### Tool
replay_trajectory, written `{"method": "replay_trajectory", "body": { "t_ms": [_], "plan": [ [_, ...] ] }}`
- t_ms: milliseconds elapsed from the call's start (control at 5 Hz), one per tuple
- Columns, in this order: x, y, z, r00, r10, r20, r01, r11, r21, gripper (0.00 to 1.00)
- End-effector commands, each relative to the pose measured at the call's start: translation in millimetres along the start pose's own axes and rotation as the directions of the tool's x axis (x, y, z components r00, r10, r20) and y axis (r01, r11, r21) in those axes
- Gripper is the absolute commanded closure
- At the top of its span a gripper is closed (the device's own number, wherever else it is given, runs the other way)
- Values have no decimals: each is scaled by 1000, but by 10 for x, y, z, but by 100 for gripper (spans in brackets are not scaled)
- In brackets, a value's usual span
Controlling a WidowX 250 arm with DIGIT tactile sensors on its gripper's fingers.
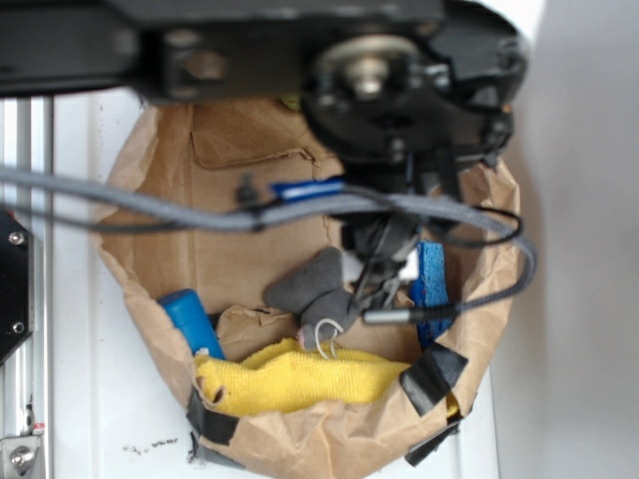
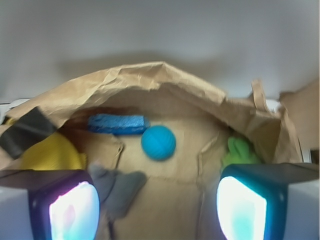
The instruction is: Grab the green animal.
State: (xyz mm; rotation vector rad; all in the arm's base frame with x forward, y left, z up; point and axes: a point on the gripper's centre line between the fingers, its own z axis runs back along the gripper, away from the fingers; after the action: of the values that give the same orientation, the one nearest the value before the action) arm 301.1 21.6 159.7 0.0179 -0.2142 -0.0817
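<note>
The green animal [image 2: 240,151] is a fuzzy lime-green plush against the paper bag's wall, just beyond my right finger [image 2: 245,210] in the wrist view. In the exterior view it is hidden under the arm. My gripper [image 2: 157,205] is open, its jaws wide apart over the bare bag floor with nothing between them. It hangs high above the things in the bag [image 1: 150,230], where the exterior view shows the gripper [image 1: 384,269] only partly, beneath the black wrist.
A grey plush mouse [image 2: 120,187] lies by my left finger [image 2: 70,212]. A yellow cloth [image 1: 300,379] drapes the bag's near rim. A blue cylinder [image 1: 192,319] and a blue strip [image 1: 431,284] also sit inside. Grey cables [image 1: 200,210] cross above the bag.
</note>
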Motion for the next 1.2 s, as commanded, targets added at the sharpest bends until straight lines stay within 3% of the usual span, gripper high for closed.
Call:
{"method": "replay_trajectory", "body": {
  "t_ms": [0, 400, 600, 1000],
  "plan": [
    [-88, 357, -262, 998, 31, -45, -29, 998, 51, 0],
    [-149, 264, -484, 999, 15, -50, -12, 998, 65, 0],
    [-175, 89, -541, 998, -58, -36, 59, 998, 26, 0],
    [-154, -211, -443, 993, -122, 8, 122, 992, 21, 0]
  ]
}}
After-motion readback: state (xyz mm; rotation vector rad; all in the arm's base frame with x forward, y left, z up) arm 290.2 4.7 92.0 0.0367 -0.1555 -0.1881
